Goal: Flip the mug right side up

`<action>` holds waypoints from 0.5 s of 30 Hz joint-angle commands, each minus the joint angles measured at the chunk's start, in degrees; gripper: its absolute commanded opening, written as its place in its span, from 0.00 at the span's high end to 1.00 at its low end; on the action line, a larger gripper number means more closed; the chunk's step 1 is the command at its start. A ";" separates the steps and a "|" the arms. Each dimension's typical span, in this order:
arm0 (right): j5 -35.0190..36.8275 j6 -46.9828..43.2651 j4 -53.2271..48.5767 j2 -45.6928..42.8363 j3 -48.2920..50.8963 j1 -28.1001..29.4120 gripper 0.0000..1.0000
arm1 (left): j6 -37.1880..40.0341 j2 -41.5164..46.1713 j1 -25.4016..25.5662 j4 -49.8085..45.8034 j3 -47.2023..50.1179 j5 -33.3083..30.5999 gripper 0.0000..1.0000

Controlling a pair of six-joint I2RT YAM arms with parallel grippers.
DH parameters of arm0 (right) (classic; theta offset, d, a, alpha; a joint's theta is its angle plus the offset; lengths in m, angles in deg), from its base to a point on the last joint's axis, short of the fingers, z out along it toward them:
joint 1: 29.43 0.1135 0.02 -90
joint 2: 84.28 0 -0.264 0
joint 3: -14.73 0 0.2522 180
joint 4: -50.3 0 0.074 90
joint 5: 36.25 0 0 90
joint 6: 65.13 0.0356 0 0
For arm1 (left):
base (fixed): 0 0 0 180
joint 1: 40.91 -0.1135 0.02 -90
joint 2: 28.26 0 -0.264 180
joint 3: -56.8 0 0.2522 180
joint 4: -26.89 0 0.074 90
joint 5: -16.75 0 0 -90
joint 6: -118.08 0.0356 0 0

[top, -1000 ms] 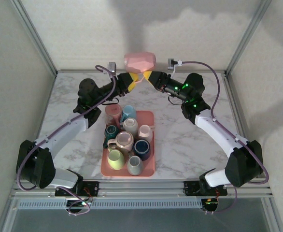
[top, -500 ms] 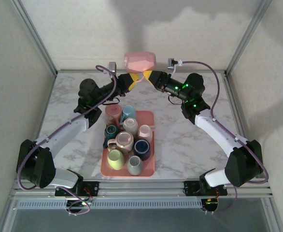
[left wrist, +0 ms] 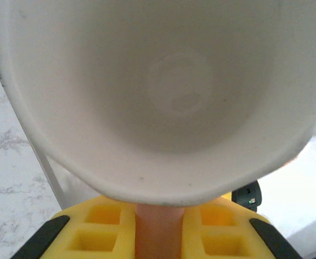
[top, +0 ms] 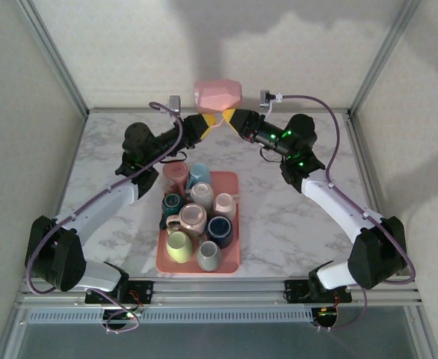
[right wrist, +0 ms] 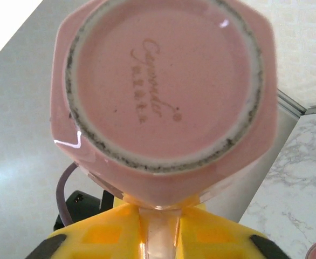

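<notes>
Two end effectors meet at the pink mug (top: 217, 94) handle (right wrist: 159, 233): left end effector (left wrist: 159, 229) pinches it; right end effector (top: 230, 118) straddles it, cannot tell whether clamped.

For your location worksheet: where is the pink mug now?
In the top view, the mug is aloft at the far table edge, between the left gripper and right gripper.

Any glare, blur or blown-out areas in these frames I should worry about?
Top external: soft, even light, with broad diffuse shadows on the back wall; the pink mug is in focus. Left wrist: the mug interior is very close and soft-focused, and the background at lower right is blown out. Right wrist: the mug base is crisp with readable maker's script, there are small glare spots on the glaze, and the upper left corner is overexposed.
</notes>
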 commanded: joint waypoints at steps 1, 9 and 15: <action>0.37 -1.64 2.62 -1.54 0.19 0.11 0.65 | 2.66 3.12 0.60 6.28 -1.96 -1.69 1.00; 2.31 -7.78 -5.08 -5.91 2.31 -0.67 0.41 | 9.46 5.00 0.69 2.24 -3.02 -3.80 1.00; 4.49 -14.83 -17.11 -9.29 2.59 -1.25 0.40 | 19.60 5.54 0.68 -11.51 -7.13 -5.94 1.00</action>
